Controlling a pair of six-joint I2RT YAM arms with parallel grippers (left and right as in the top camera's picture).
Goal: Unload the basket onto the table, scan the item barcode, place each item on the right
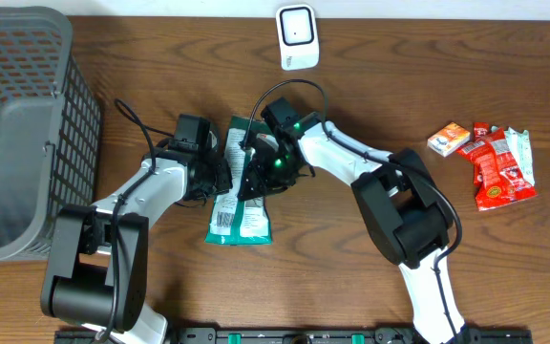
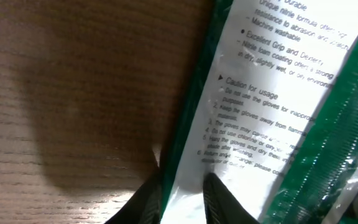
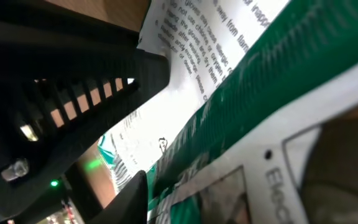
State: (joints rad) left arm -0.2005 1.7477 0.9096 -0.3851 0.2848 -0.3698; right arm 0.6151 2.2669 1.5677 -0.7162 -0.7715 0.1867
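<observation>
Holding the flat green-and-white plastic packet of gloves (image 1: 241, 215) is the step in hand. The packet lies at the middle of the overhead frame on the brown wooden table (image 1: 370, 306), printed white back up, with both arms gathered over its upper half. The left gripper (image 1: 220, 178) comes at it from the picture's left. Its wrist view shows two dark fingers (image 2: 221, 199) part open over the packet's white edge at the bottom of the frame, so it does not yet have the packet pinched. The right gripper (image 1: 262, 170) sits over the packet from the right. Its wrist view is filled with green film and print, and only one dark finger shows at the lower left, so whether its jaws have closed on the packet cannot be told. The small white rounded scanner (image 1: 297, 36) stands at the top centre of the overhead frame, well apart from the packet. A pale patch with dark marks near the packet's lower left corner may be the barcode, though it is too small to be sure. The scan looks not yet done. The next move calls for a firm hold, a lift clear of the table, and turning the barcode face toward the scanner without creasing the film.
</observation>
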